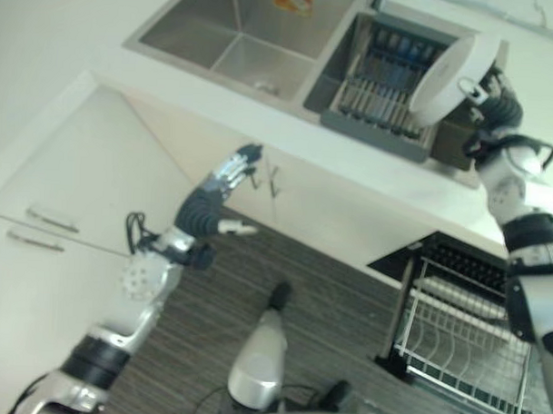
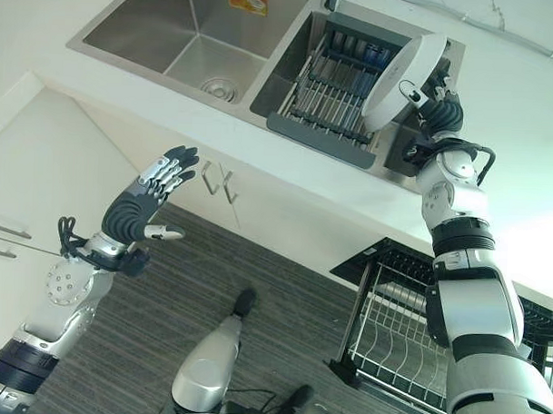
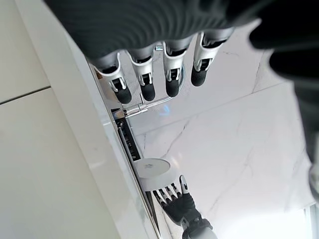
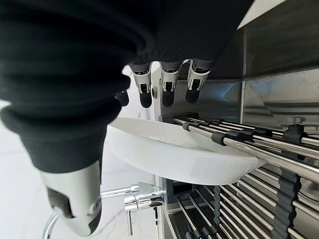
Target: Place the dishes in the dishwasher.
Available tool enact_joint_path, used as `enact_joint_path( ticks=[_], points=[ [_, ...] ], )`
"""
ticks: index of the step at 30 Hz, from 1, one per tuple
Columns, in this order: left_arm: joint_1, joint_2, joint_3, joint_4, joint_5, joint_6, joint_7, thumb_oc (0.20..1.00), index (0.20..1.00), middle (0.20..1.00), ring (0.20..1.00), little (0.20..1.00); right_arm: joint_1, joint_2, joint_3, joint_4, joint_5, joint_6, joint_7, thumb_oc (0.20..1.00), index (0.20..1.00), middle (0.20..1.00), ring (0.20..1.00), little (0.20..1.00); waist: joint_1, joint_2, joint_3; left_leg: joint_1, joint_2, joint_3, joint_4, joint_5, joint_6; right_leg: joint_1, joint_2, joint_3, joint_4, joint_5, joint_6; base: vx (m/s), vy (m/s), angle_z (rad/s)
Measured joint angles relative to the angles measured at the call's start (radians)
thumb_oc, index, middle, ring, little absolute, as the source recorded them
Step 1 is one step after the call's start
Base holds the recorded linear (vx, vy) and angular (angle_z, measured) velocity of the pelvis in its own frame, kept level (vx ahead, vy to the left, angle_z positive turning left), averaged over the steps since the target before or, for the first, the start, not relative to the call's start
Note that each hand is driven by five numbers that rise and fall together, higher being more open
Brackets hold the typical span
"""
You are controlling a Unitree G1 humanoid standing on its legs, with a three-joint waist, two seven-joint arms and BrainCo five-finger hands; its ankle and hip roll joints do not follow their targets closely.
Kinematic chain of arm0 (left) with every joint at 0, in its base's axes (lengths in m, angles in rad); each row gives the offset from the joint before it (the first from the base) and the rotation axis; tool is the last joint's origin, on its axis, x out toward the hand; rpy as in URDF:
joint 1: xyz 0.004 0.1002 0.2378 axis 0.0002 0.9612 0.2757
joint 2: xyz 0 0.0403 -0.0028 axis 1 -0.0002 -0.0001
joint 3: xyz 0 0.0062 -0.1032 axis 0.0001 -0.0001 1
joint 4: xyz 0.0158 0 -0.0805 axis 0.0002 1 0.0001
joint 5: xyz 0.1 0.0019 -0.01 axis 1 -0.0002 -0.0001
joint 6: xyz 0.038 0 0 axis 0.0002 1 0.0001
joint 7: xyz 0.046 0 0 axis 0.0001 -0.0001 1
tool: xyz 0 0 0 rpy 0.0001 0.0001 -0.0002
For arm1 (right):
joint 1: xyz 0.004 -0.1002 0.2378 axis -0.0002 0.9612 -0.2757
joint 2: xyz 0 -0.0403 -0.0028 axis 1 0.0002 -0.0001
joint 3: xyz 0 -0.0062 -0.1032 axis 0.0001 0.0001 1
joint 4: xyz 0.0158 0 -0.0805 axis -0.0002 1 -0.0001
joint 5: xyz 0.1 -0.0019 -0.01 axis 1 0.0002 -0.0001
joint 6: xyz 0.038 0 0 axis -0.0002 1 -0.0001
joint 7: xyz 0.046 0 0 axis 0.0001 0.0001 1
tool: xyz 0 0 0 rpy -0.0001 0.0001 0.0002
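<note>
A white plate (image 2: 404, 80) stands tilted on edge over the grey dish rack (image 2: 330, 91) in the right half of the sink. My right hand (image 2: 441, 111) is open at its right rim, its fingers (image 4: 167, 82) over one face and the thumb under the other. The plate (image 4: 184, 159) rests against the rack's metal bars. My left hand (image 2: 150, 198) is open, fingers (image 3: 144, 82) straight, in the air before the white cabinet doors below the counter, holding nothing. The dishwasher's pulled-out wire rack (image 2: 399, 338) sits low at the right, below my right arm.
The steel sink basin (image 2: 174, 31) lies left of the dish rack. A chrome faucet (image 4: 142, 196) stands behind the sink. White cabinet fronts with bar handles (image 1: 40, 221) line the left side. Dark striped floor (image 1: 327, 309) spreads between the cabinets and the dishwasher.
</note>
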Motion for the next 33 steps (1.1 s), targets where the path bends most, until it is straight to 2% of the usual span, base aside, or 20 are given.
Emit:
enact_joint_path(
  ticks=[9, 22, 33],
  points=[
    [-0.001, 0.011, -0.001, -0.001, 0.000, 0.001, 0.000, 1.000, 1.000, 1.000, 1.000, 1.000, -0.072, 0.000, 0.002, 0.032, -0.002, 0.000, -0.011, 1.000, 1.000, 1.000, 1.000, 1.000, 0.002, -0.015, 0.009, 0.000, 0.007, -0.003, 0.001, 0.001, -0.003, -0.008, 0.007, 0.001, 0.005, -0.003, -0.002, -0.02, -0.005, 0.00],
    [0.001, 0.012, -0.001, -0.001, 0.001, 0.001, 0.022, 1.000, 1.000, 1.000, 1.000, 1.000, -0.097, -0.002, 0.036, 0.042, -0.002, 0.002, -0.003, 1.000, 1.000, 1.000, 1.000, 1.000, 0.006, -0.014, 0.015, -0.022, 0.008, -0.001, 0.001, 0.004, -0.005, -0.036, 0.002, 0.014, 0.029, -0.011, 0.002, 0.00, 0.002, 0.00],
    [-0.002, 0.012, -0.008, -0.003, 0.004, 0.001, 0.059, 1.000, 1.000, 1.000, 1.000, 1.000, -0.121, -0.005, 0.038, 0.071, -0.003, 0.004, -0.003, 1.000, 1.000, 1.000, 1.000, 1.000, 0.006, 0.012, 0.050, -0.048, 0.008, -0.002, 0.016, 0.004, -0.005, -0.059, 0.000, 0.015, 0.040, -0.014, 0.001, 0.00, 0.000, 0.00]
  ],
)
